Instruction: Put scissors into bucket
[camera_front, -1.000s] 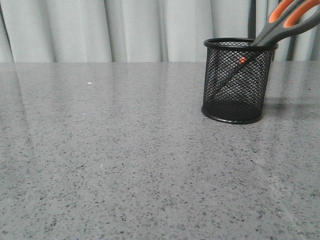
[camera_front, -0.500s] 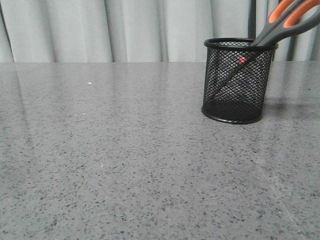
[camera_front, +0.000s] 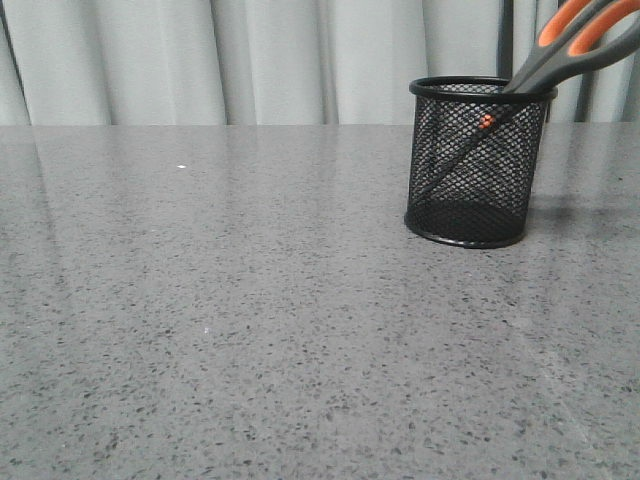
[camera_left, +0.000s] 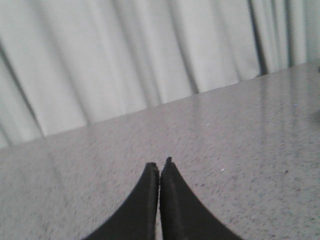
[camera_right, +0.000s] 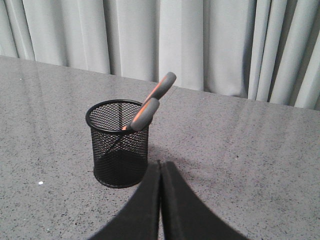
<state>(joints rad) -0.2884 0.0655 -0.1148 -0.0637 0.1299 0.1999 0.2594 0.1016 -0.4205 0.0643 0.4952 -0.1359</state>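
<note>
The bucket (camera_front: 477, 162), a black wire-mesh cup, stands upright on the grey speckled table at the right. The scissors (camera_front: 565, 50) lean inside it, blades down, their grey and orange handles sticking out over the rim toward the right. In the right wrist view the bucket (camera_right: 119, 142) with the scissors (camera_right: 150, 106) sits just beyond my right gripper (camera_right: 160, 163), which is shut on nothing and apart from the cup. My left gripper (camera_left: 159, 164) is shut and empty over bare table. Neither gripper shows in the front view.
A pale pleated curtain (camera_front: 250, 60) hangs behind the table's far edge. The grey stone tabletop (camera_front: 250, 330) stretches to the left and front of the bucket.
</note>
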